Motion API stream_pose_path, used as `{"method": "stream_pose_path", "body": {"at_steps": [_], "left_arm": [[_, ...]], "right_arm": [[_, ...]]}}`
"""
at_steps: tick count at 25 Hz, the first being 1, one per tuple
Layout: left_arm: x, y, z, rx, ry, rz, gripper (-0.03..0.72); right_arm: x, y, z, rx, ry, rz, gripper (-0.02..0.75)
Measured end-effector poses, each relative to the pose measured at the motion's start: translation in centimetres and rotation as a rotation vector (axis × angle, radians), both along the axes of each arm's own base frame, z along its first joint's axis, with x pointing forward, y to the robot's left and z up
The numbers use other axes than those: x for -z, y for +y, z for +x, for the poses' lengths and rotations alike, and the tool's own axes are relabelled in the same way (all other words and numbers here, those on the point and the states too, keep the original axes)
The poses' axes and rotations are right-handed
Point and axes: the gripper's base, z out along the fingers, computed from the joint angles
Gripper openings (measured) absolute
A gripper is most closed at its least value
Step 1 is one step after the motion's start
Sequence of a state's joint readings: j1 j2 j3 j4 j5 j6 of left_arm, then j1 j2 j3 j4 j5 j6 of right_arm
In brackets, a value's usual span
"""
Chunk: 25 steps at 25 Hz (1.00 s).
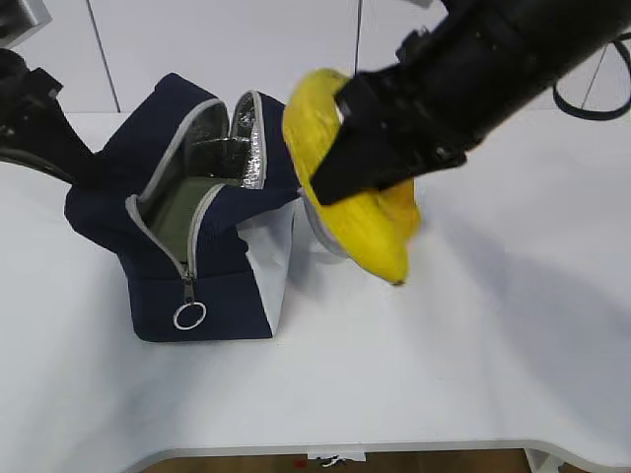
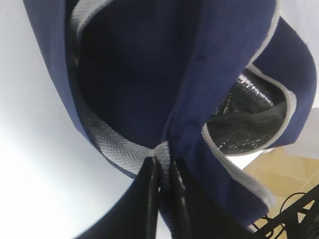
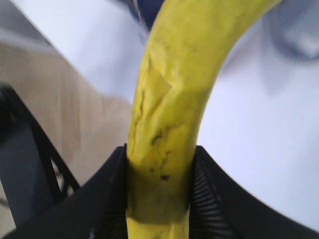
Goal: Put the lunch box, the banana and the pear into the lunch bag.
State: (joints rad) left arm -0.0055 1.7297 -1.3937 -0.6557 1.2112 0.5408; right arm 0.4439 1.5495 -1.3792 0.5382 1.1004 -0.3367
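The navy lunch bag (image 1: 212,296) stands left of centre, unzipped, with silver foil lining and a ring pull (image 1: 189,315) in front. A sage-green surface (image 1: 175,215) inside it looks like the lunch box lid. My right gripper (image 1: 345,148) is shut on the yellow banana (image 1: 373,236) and holds it in the air just right of the bag's opening; the right wrist view shows the banana (image 3: 184,64) clamped in that gripper (image 3: 159,152). My left gripper (image 2: 163,163) is shut on the bag's grey webbing handle (image 2: 117,144) at the bag's (image 2: 129,74) far left side. The pear is partly hidden.
A grey bag strap (image 1: 317,229) shows behind the banana, right of the bag, and is blurred in the right wrist view (image 3: 294,27). The white table (image 1: 493,345) runs to its front edge (image 1: 414,448). My left arm (image 1: 30,118) is left of the bag.
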Motion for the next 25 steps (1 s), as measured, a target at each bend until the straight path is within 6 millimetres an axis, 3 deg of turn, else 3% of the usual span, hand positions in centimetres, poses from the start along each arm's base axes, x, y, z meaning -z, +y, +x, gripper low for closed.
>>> {"method": "stream_pose_path", "body": {"at_steps": [5,11,19,25], "left_arm": [[-0.1,-0.1,0.0,-0.005,0.0,-0.02,0.011],[-0.1,-0.2,0.0,-0.006,0.0,-0.025,0.012],[-0.1,-0.2,0.0,-0.007,0.0,-0.027,0.012],[-0.1,-0.2,0.0,-0.007,0.0,-0.027,0.012]], "right_arm": [[-0.3,2.2,2.4,0.149,0.003,0.269,0.276],[2.5,4.8,6.3,0.34,0.145,0.57,0.276],[7.3,6.5,9.9,0.422,0.188,0.75,0.276],[9.8,7.0,10.9,0.408,0.161,0.733,0.276]]}}
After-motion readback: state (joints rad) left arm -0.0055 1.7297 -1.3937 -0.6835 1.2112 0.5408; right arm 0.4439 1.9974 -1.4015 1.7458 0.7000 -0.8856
